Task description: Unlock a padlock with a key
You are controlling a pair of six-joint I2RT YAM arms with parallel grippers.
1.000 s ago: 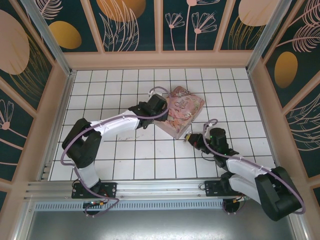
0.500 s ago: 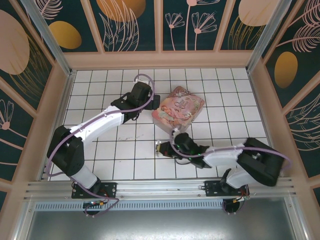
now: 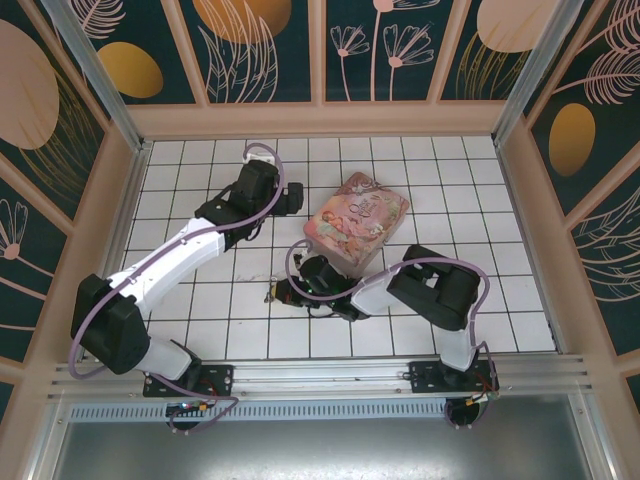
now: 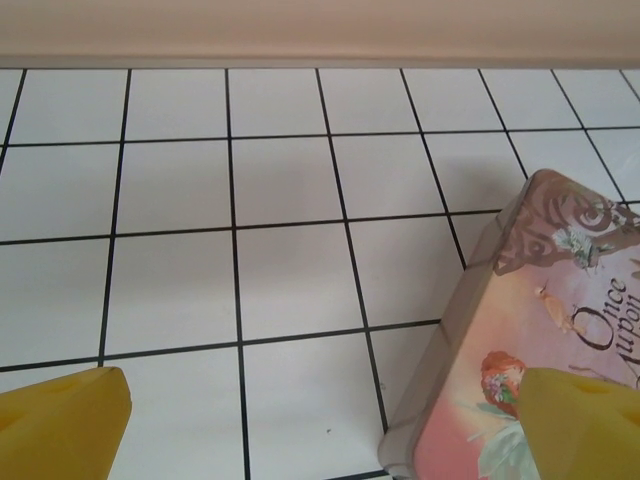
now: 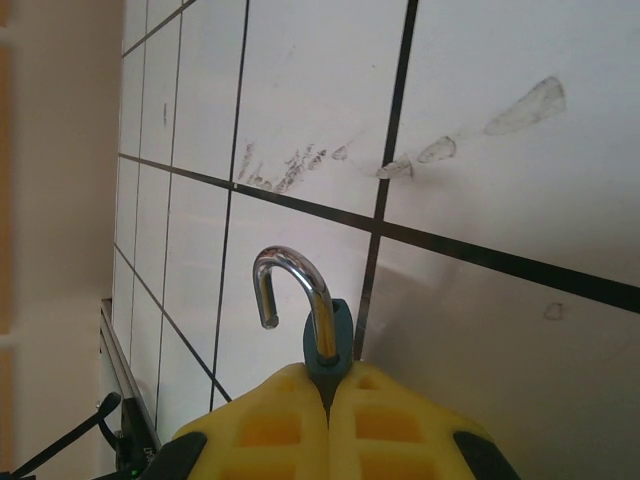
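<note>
The padlock (image 5: 330, 335) has a blue body pinched between the yellow fingers of my right gripper (image 5: 328, 375), which is shut on it. Its silvery shackle (image 5: 296, 280) stands swung out, one end free. From above, the right gripper (image 3: 281, 293) lies low over the white tiles, left of centre, with the padlock (image 3: 270, 293) at its tip. My left gripper (image 4: 320, 430) is open and holds nothing; one yellow fingertip (image 4: 60, 420) hangs over the tiles, the other over the tin's corner. From above, the left gripper (image 3: 296, 200) sits by the tin's left side. The key is hidden.
A pink picture-printed tin box (image 3: 357, 223) lies tilted on the tiled floor (image 3: 200, 300), just behind the right arm; its corner (image 4: 520, 330) is close to my left fingers. Wooden walls (image 3: 110, 220) enclose the floor. Grey scuff marks (image 5: 290, 165) streak the tiles ahead of the padlock.
My right arm has swung left across the floor from right of centre, carrying the padlock. My left arm has drawn back from the tin, up and to the left.
</note>
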